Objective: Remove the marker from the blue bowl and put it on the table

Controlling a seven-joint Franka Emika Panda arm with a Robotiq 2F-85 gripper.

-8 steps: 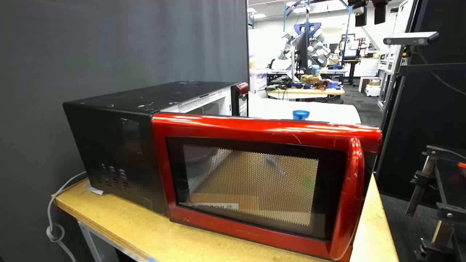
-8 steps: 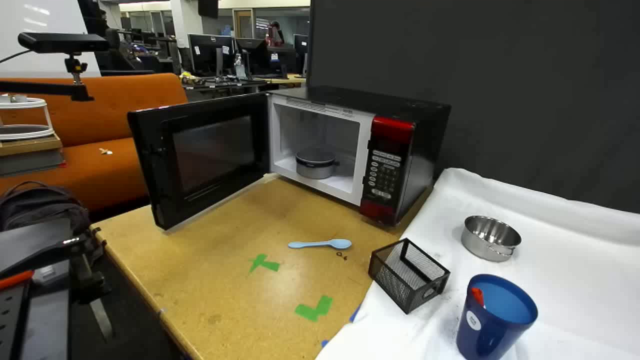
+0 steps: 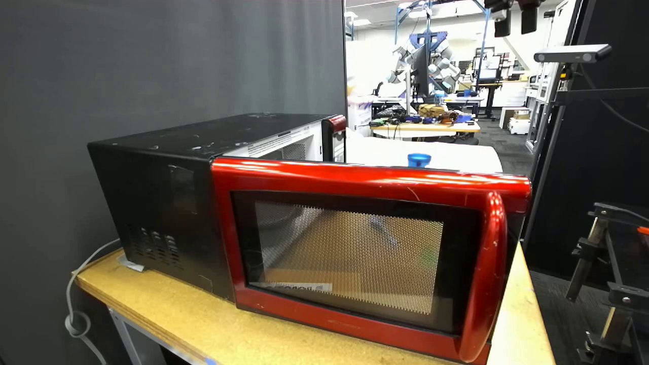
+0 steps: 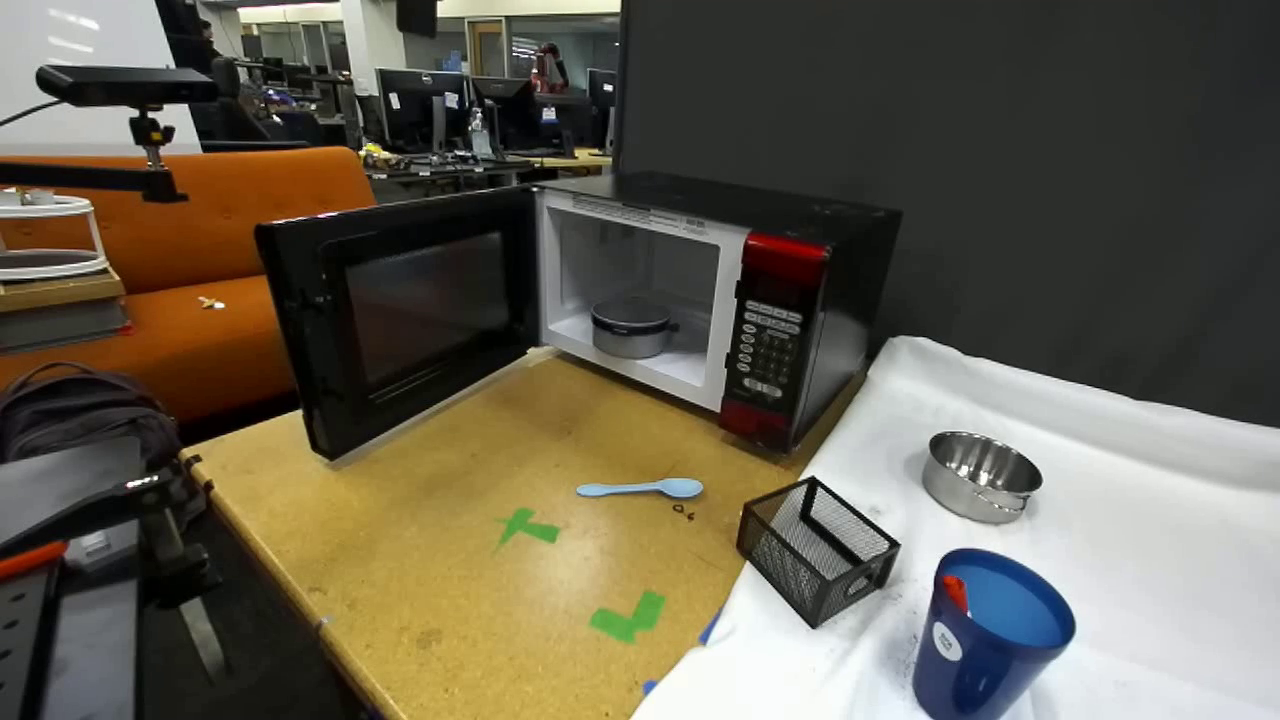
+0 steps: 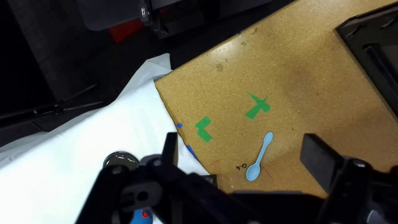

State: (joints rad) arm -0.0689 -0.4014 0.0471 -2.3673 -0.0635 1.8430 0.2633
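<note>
Wrist view first: the gripper (image 5: 241, 149) has its jaws spread wide and there's nothing between them. Don't get fooled by the blue spoon (image 5: 259, 158) that shows up in the gap, it's just lying on the tan bench (image 5: 311, 93) below. In an exterior view you only catch the fingertips (image 3: 529, 23) poking in at the top edge, so it's hanging up in the air, touching nothing.

Past one of the fingers, at the bottom of the wrist shot, a bit of blue peeks out with a red spot on it. That's got to be the blue bowl (image 4: 985, 660) (more like a deep cup), standing upright on the table (image 4: 1150, 520) with its white cover. A red end shows inside its wall, and I'm reading that as the marker (image 4: 955, 592), so yeah, it's not out yet. Mesh basket (image 4: 785, 575) and a steel pan (image 4: 960, 495) sit near it; the microwave (image 4: 850, 310) stands well apart, door open.

What's changed? Pretty much zip. Compared with a moment ago I can't spot any real shift in the gripper or the stuff around it. So no progress, IMO it's barely started: next it needs to get over the bowl, drop down and pinch that red end without bumping the rim.
</note>
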